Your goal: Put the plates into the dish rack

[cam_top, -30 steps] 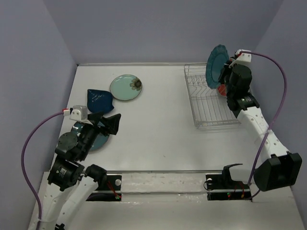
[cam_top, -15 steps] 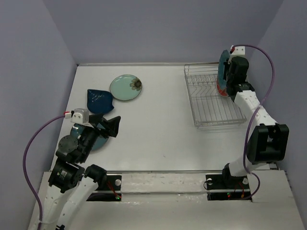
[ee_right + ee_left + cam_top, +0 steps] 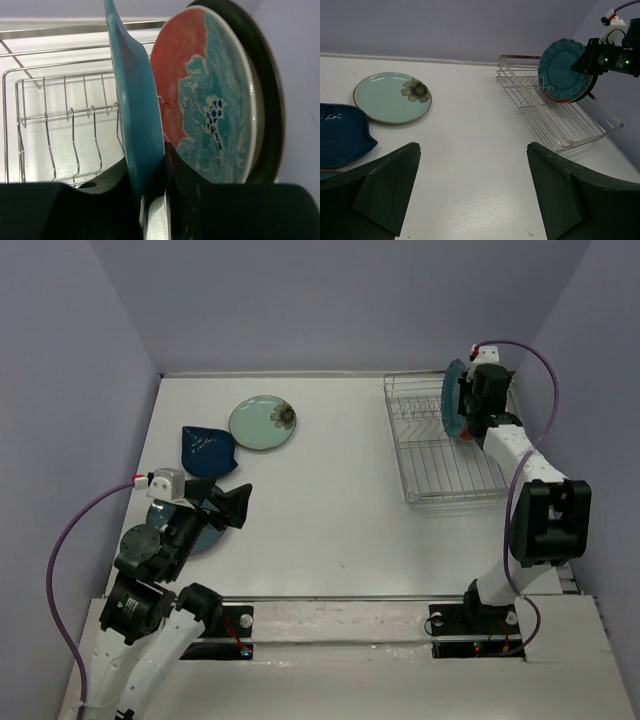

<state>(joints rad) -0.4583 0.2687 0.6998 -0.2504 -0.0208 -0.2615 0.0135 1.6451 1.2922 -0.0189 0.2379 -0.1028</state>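
My right gripper (image 3: 150, 165) is shut on the right-hand rim of the scalloped teal plate (image 3: 135, 105), holding it upright and edge-on at the far end of the dish rack (image 3: 440, 455). Close behind it stands the red plate with the teal flower (image 3: 200, 100), and behind that a cream plate with a dark rim (image 3: 265, 100). My fingers hide part of the teal plate's right side. On the left of the table lie the pale mint plate (image 3: 262, 422) and the navy plate (image 3: 207, 448). The blue-teal round plate (image 3: 207, 533) lies partly under my open, empty left gripper (image 3: 228, 502).
The rack's wire tines (image 3: 60, 125) stand free in front of the teal plate. The purple back wall rises just beyond the rack, and the right wall is near its side. White table (image 3: 470, 125) stretches between the left plates and the rack.
My right arm has carried the teal plate down and back, turning it edge-on beside the red plate at the rack's far end. The left arm has hardly moved.
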